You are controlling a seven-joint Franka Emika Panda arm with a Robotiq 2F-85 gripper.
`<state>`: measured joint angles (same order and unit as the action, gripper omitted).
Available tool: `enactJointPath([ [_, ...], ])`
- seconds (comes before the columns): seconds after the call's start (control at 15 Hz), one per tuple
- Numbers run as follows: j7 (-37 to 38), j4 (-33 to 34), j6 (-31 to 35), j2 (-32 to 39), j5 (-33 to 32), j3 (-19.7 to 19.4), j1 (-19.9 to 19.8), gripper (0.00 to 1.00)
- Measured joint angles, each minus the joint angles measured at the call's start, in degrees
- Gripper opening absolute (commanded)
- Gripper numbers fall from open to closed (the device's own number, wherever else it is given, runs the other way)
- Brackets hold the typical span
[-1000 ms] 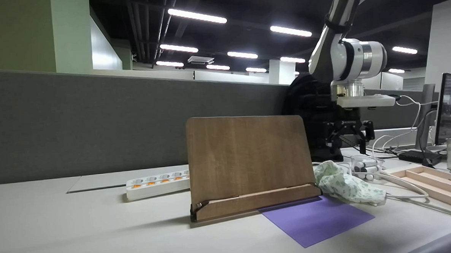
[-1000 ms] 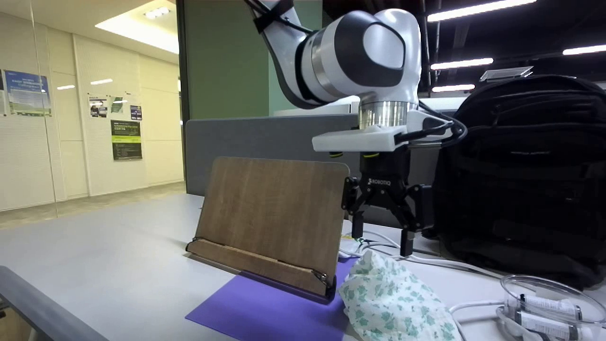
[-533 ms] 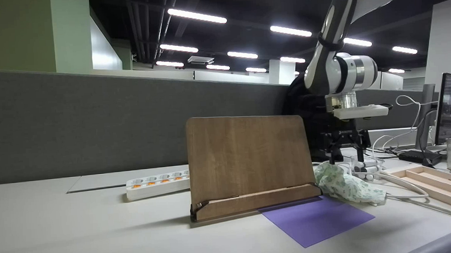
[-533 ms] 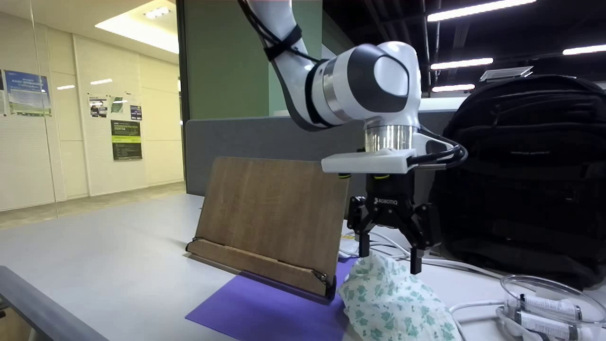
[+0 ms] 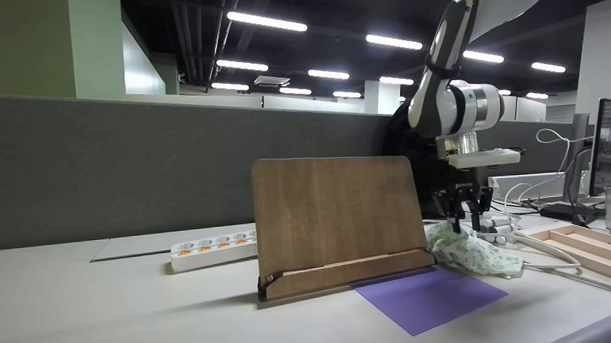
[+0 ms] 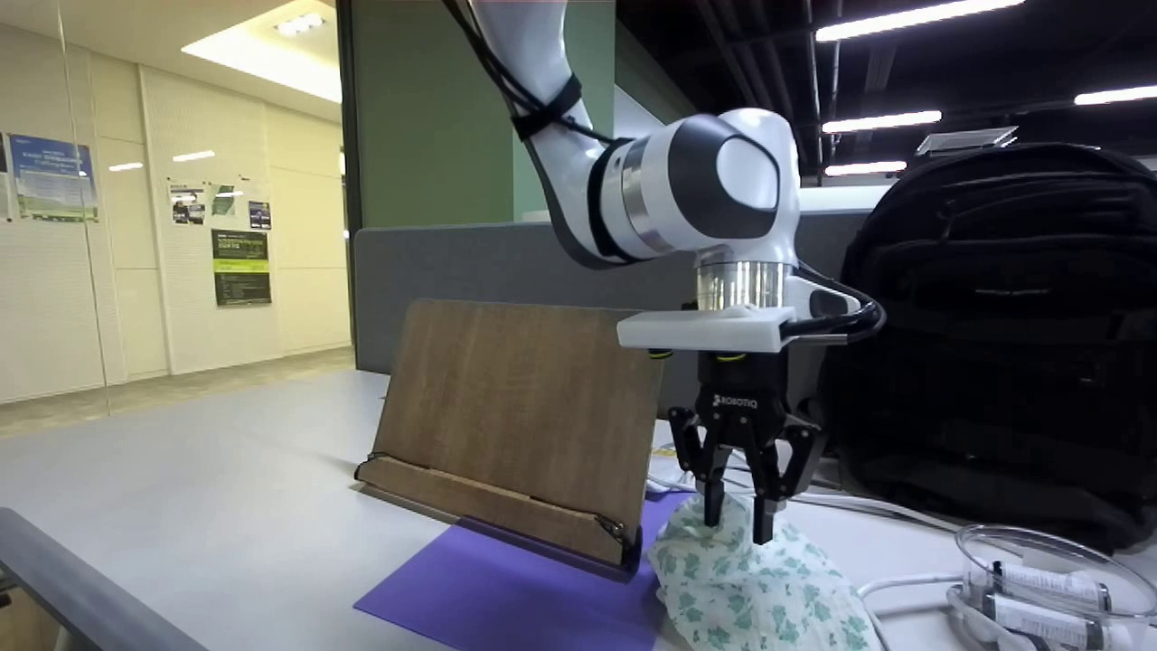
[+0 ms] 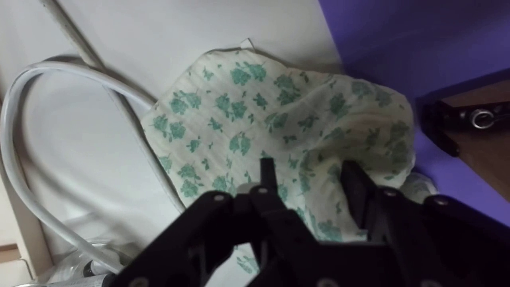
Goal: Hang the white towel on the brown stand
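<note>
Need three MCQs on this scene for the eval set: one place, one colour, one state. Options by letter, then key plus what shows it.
1. Place: the purple sheet lies:
A. over the power strip
B. partly under the brown stand
C. on the backpack

2. Colour: the print on the white towel is:
A. red
B. purple
C. green

3. State: the gripper is:
A. partly open
B. fully shut
C. clamped on the purple sheet

Key:
1. B: in both exterior views the sheet runs in beneath the stand's lower edge.
2. C: the wrist view shows green floral clusters on whitish cloth.
3. A: its jaws stand apart in all three views, with a gap between them.
</note>
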<state>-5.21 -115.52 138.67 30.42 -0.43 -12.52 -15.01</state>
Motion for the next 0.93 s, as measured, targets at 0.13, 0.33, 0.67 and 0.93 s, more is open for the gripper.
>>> enactJointPath([
  [0.13, -0.3, 0.13, -0.19, 0.15, 0.0, 0.14, 0.0, 0.05],
  [0.33, -0.62, 0.13, -0.23, 0.18, -0.02, 0.25, 0.0, 0.0],
  [0.67, -1.12, 0.32, -1.01, 0.1, -0.01, 0.72, -0.01, 0.0],
  [0.93, -0.81, 0.48, -2.92, -3.25, -1.98, 1.56, 2.53, 0.0],
])
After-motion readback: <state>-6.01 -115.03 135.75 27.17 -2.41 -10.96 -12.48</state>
